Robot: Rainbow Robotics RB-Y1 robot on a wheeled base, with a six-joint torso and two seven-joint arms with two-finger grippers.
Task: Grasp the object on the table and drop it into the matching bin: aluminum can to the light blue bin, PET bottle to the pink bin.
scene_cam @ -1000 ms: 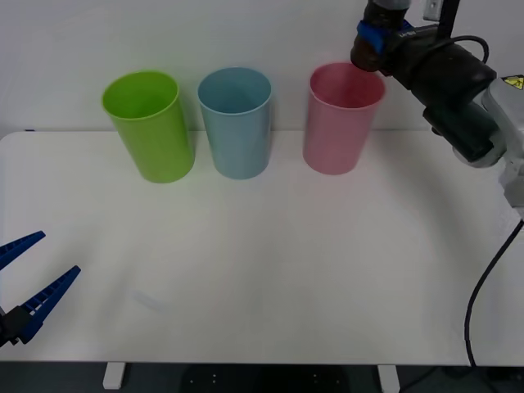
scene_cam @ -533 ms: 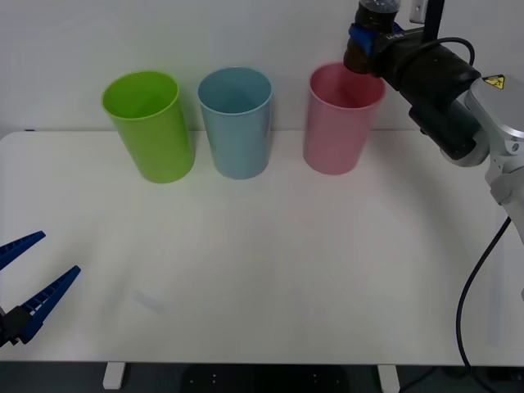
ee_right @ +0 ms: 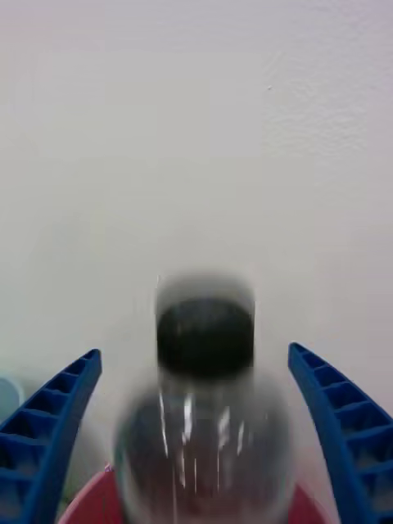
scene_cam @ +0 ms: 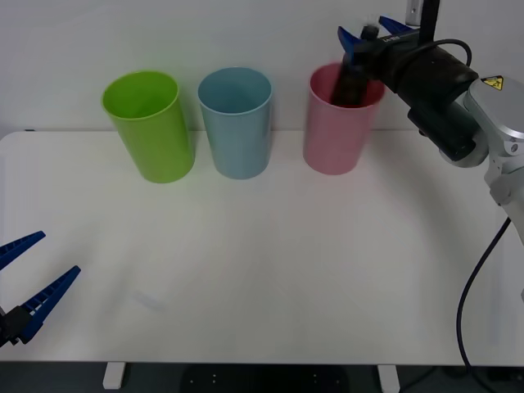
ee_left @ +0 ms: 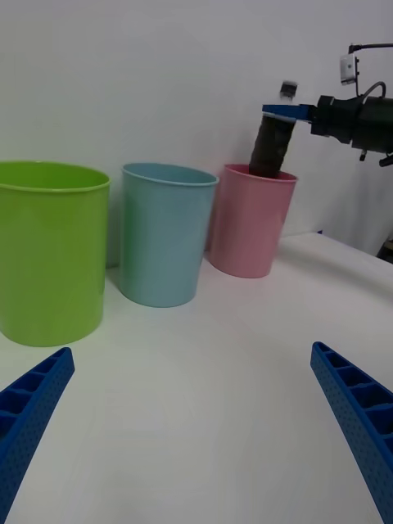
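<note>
In the front view, the right gripper [scene_cam: 370,31] is seen spread wide above the pink bin [scene_cam: 337,131], and the PET bottle [scene_cam: 349,80] is seen partway inside the bin's mouth. The left gripper [scene_cam: 23,278] is parked open at the table's [scene_cam: 270,262] near left edge.

In the right wrist view, the bottle [ee_right: 205,409] is shown blurred between the parted fingers [ee_right: 49,426], touching neither.

In the left wrist view, the bottle [ee_left: 273,147] is seen entering the pink bin [ee_left: 250,221], beside the light blue bin [ee_left: 166,233].

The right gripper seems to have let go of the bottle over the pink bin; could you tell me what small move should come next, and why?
Probably draw the right gripper back from the wall. Its fingers are spread apart with the PET bottle between them, untouched and dropping into the pink bin, so nothing is left to hold. The left gripper waits open at the table's near edge.
</note>
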